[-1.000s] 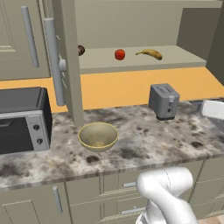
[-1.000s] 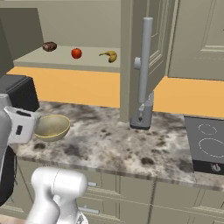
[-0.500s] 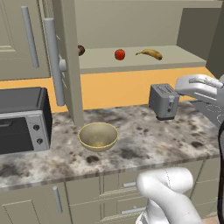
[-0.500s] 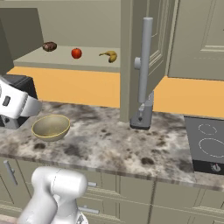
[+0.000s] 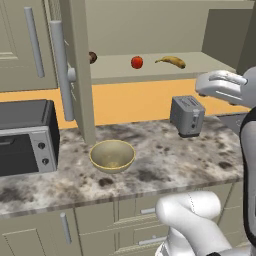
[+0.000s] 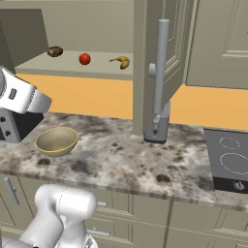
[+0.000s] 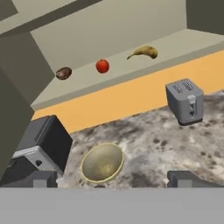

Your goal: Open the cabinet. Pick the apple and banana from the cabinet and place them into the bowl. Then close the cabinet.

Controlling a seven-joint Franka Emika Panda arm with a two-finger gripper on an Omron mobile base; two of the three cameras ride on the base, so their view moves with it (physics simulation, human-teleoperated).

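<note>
With both doors of the cabinet (image 5: 75,75) swung out, the beige shelf inside lies exposed, and left to right along it sit a small dark brown round object (image 5: 92,57), the apple (image 5: 136,62) and the banana (image 5: 171,61), each apart from the next, all set back from the shelf's front edge. Same row in the right base view: brown object (image 6: 54,51), apple (image 6: 85,59), banana (image 6: 120,61), with the open right door (image 6: 155,63) and its long grey bar handle (image 6: 161,65) standing to their right. On the counter (image 5: 165,160) below, going left to right: a black and silver toaster oven (image 5: 25,137) at the far left, then the bowl (image 5: 112,156) just in front of the left door's lower edge, holding nothing, then a grey two-slot toaster (image 5: 187,116) against the orange backsplash, well apart from the bowl. A black cooktop (image 6: 231,160) sits at the counter's far right in the right base view. The hand (image 7: 113,178) hangs over the counter with its two dark fingertips (image 7: 41,178) spread wide apart, gripping nothing; in the hand view the bowl (image 7: 102,162) lies just above and between them, the toaster (image 7: 184,101) to the upper right, the apple (image 7: 102,66) and banana (image 7: 143,53) up on the shelf, well away from the hand. The arm's white wrist link (image 5: 225,86) shows at the right edge of the left base view, above the toaster.
</note>
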